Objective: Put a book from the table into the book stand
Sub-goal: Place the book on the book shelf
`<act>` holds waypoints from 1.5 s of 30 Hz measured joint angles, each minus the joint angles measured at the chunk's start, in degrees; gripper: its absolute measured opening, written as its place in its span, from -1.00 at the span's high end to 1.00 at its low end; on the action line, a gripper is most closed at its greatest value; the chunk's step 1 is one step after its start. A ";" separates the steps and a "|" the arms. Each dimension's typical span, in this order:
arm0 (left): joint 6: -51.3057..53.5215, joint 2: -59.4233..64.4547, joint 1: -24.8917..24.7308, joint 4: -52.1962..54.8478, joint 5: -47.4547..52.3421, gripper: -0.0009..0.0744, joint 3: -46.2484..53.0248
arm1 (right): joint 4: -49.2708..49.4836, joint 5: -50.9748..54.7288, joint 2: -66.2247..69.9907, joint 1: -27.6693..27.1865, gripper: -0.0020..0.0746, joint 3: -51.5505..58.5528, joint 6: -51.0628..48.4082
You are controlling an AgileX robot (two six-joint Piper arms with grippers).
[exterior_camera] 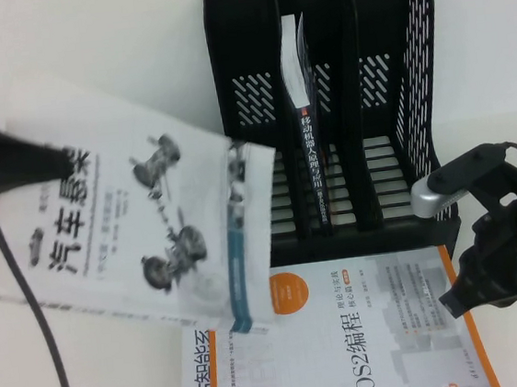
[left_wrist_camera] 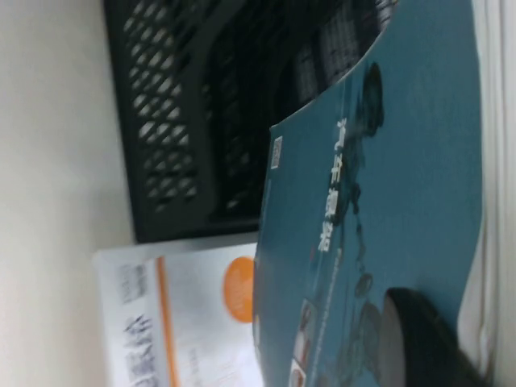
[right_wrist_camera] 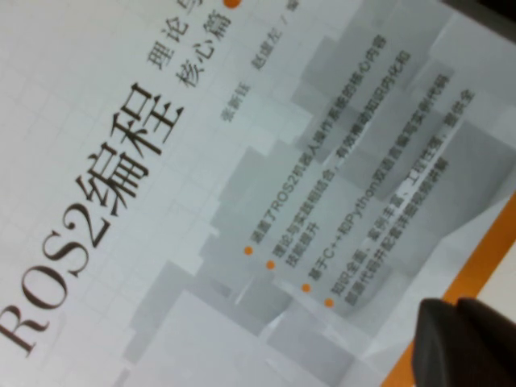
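White table (exterior_camera: pixel 84 27) fills the scene, plain and flat. At its far side stands the black book stand (exterior_camera: pixel 419 93), a 3-slot rack with perforated slanted sides, its slots facing the robot. Its middle slot already holds a dark-spined book (exterior_camera: pixel 308 151) upright; the slots on either side of it look free.

Left of the stand, the large white book (exterior_camera: pixel 141 220) with the bold black title and grey suspension pictures is lifted off the table and tilted, its blue strip toward the rack, its lower corner overlapping the ROS2 book (exterior_camera: pixel 349 350). The left gripper (exterior_camera: pixel 47 160) is clamped on the book's far left edge; in the left wrist view 1 dark finger (left_wrist_camera: pixel 427 339) presses the teal back cover.

The orange-edged ROS2 book lies flat just in front of the stand. The right gripper (exterior_camera: pixel 468 296) hangs over that book's right edge, near the rack's front right corner; its claw is closed and empty.
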 joint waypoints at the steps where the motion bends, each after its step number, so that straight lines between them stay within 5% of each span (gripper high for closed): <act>1: -0.64 0.00 -1.20 0.00 -0.11 0.67 -1.07 | -0.17 0.00 -0.28 0.00 0.93 0.00 0.00; 8: -9.02 0.01 -12.75 5.24 -2.61 0.67 -9.24 | -1.05 0.77 -0.49 0.00 0.93 0.00 0.16; 14: -13.60 3.43 -17.20 9.08 -1.92 0.67 -18.60 | -4.77 2.42 -3.01 0.00 0.93 0.10 3.48; 32: -27.62 15.46 -18.14 24.61 4.04 0.67 -48.27 | -12.21 5.04 -13.07 0.00 0.93 0.10 10.03; 45: -34.14 23.63 -18.14 28.56 2.97 0.67 -53.21 | -12.21 5.04 -13.07 0.00 0.93 0.53 10.61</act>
